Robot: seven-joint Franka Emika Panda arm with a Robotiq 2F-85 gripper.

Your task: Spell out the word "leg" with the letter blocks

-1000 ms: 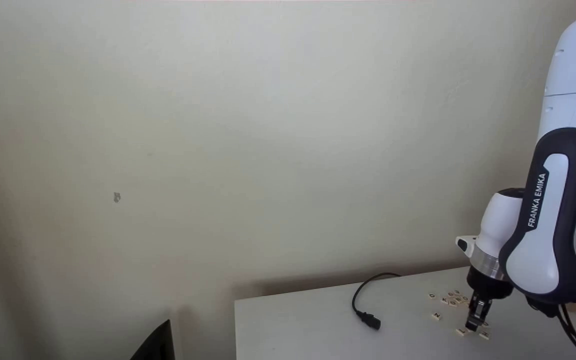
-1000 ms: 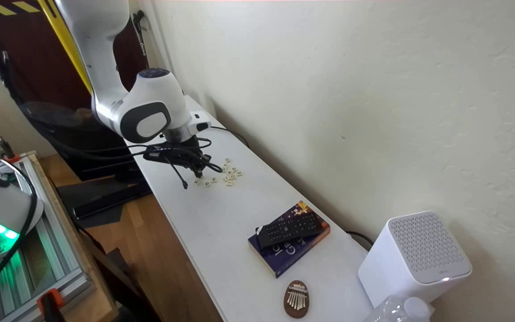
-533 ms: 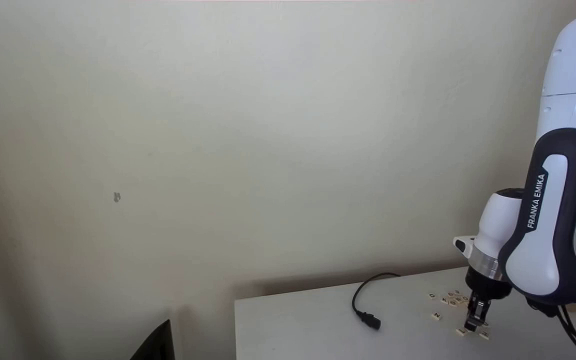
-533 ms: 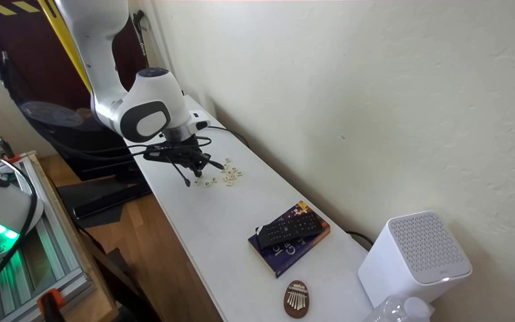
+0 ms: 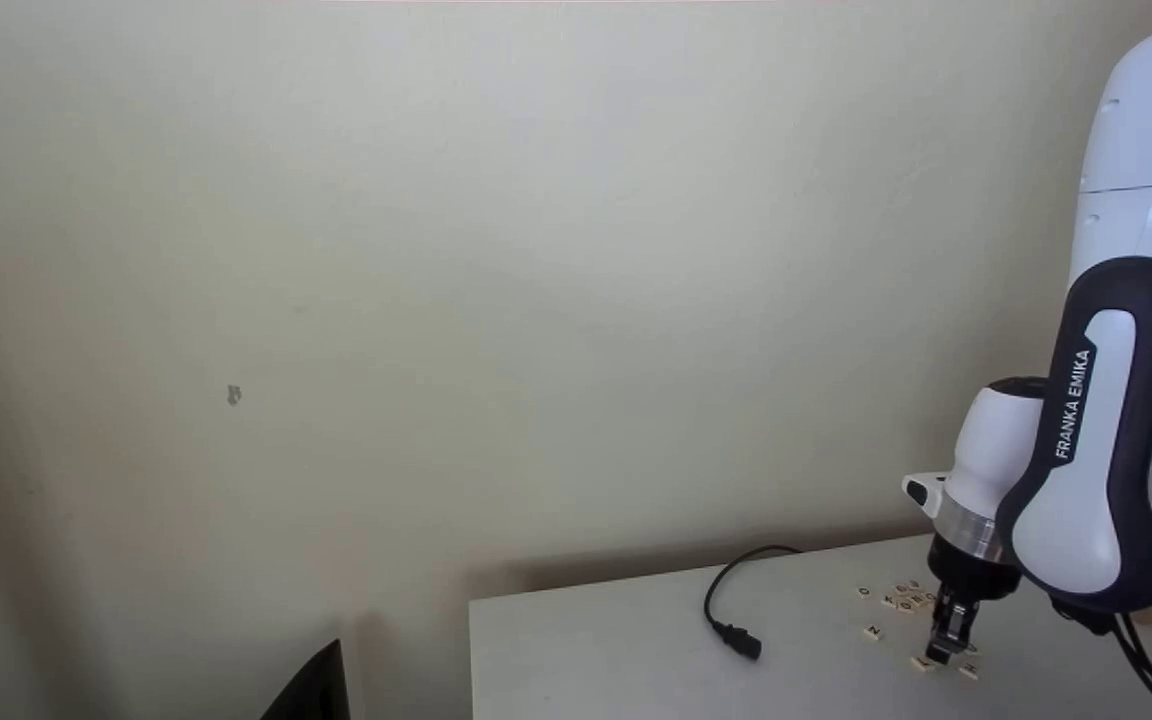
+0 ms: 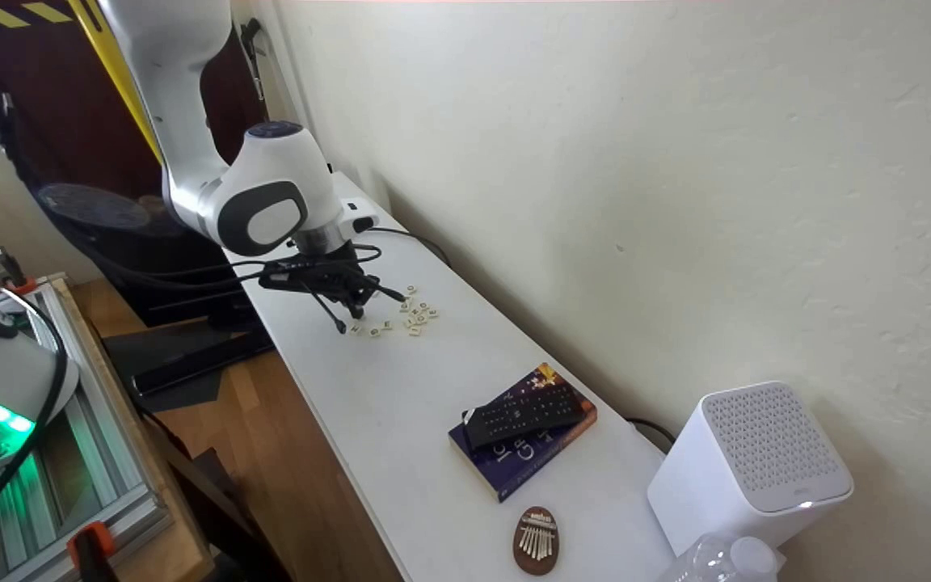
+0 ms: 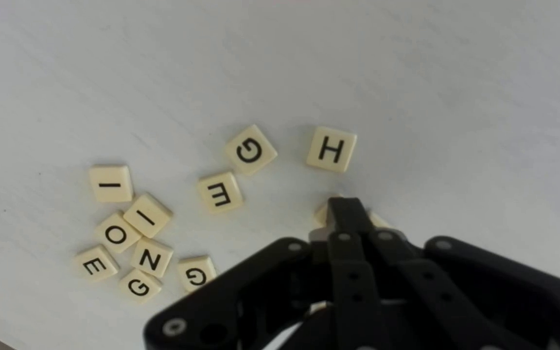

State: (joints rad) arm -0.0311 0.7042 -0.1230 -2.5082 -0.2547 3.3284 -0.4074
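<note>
Over the long white table [image 6: 401, 388], your black two-fingered gripper [image 7: 350, 213] has clenched jaws, seemingly on nothing, so push lightly among the small square cream letter blocks [image 7: 220, 192] lying there, some partly hidden behind the gripper.

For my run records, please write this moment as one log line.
Gripper: shut, grip unclear, partly hiding blocks; E: beside G; L: none readable; word: unfinished

"What could you read on the letter blocks [image 7: 220, 193]?"

"Three Gs, two Es, two Is, an H, an O, an N."

"And the arm [image 5: 1101, 420]?"

"It said FRANKA EMIKA; the green-lit housing [image 6: 9, 384] showed KA."

"What about the book [image 6: 518, 470]?"

"GR showed beside the black keypad [image 6: 524, 416], whose markings were too small."
</note>
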